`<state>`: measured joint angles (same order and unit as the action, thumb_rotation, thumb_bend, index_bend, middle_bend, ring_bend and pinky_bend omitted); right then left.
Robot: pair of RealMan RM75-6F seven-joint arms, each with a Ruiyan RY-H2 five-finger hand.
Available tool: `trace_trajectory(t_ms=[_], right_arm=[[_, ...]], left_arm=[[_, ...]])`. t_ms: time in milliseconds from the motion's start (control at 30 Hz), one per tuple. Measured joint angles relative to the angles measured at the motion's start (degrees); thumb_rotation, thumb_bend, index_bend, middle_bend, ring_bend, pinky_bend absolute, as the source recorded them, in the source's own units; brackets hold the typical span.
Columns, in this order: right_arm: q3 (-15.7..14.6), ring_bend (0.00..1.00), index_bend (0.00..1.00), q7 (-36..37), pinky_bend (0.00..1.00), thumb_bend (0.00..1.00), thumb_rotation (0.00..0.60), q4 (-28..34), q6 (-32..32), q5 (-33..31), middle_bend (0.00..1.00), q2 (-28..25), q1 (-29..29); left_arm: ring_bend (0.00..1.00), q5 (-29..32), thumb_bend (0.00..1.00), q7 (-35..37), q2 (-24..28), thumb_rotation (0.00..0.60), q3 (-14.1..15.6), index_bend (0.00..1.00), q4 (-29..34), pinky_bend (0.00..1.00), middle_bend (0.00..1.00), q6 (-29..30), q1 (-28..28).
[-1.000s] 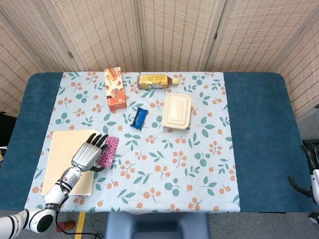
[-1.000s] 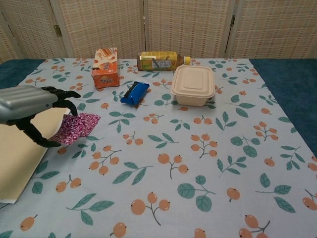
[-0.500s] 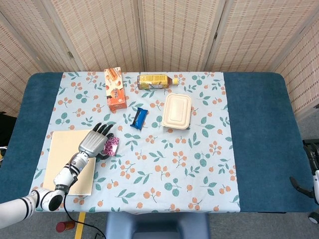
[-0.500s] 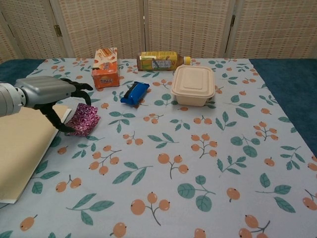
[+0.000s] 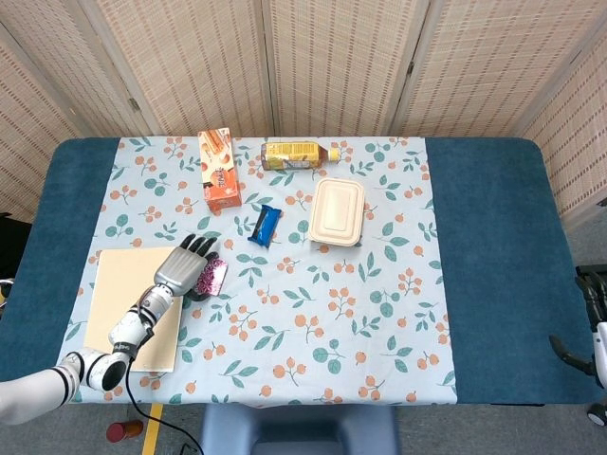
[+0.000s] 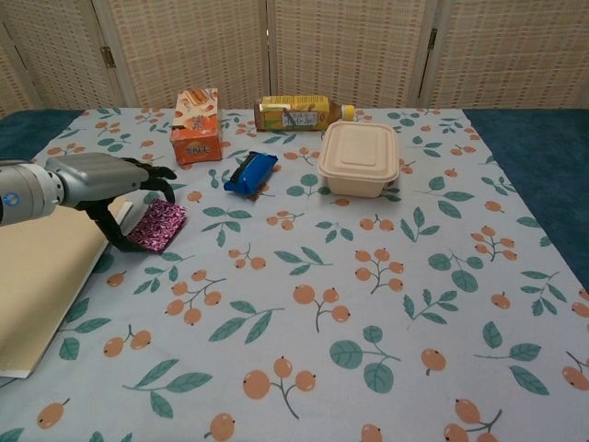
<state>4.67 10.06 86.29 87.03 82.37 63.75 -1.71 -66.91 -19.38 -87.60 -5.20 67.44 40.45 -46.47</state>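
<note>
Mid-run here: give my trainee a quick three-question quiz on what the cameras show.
1. True or false: the left hand is at the pink patterned packet.
2. Which lies nearest the blue wrapped snack? A) beige lidded container B) beige mat
3. The bottle with the yellow label lies on its ____.

Key: 1 true; 2 A; 3 side.

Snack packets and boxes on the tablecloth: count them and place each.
3. Orange box at the back left; blue packet mid-table beside the lunch container; pink packet under the left hand. None seems hidden.
</note>
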Motion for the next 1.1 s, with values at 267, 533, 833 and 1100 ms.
trace_trajectory(t_ms=[267,533,833,1100], right_arm=[[0.05,0.00,0.00,-0.04,0.00,0.28,0.600,0.03,-0.04,-0.13,0.00,-0.04,-0.04],[0.05,0.00,0.00,0.03,0.00,0.28,0.600,-0.01,-0.11,-0.29,0.00,-0.05,-0.13],[0.24,0.00,0.00,0.58,0.00,0.28,0.600,-0.05,0.02,-0.07,0.00,-0.54,-0.04],[0.19,0.00,0.00,4.25,0.00,0.28,0.600,0.12,-0.71,2.01,0.00,-2.28,1.02]], left_arm=[[0.00,1.28,0.25,-0.40,0.22,0.505,0.36,0.21,-0.15,0.00,0.00,-0.69,-0.31],[0.00,2.90,0.25,-1.38,0.48,0.505,0.72,0.17,0.22,0.00,0.00,-1.24,-0.61],[0.00,5.05,0.25,1.01,2.22,0.504,-0.64,0.14,3.21,0.00,0.00,0.92,0.47],[0.00,7.07,0.26,7.53,8.29,0.599,-3.68,0.16,11.40,0.00,0.00,11.23,6.67]])
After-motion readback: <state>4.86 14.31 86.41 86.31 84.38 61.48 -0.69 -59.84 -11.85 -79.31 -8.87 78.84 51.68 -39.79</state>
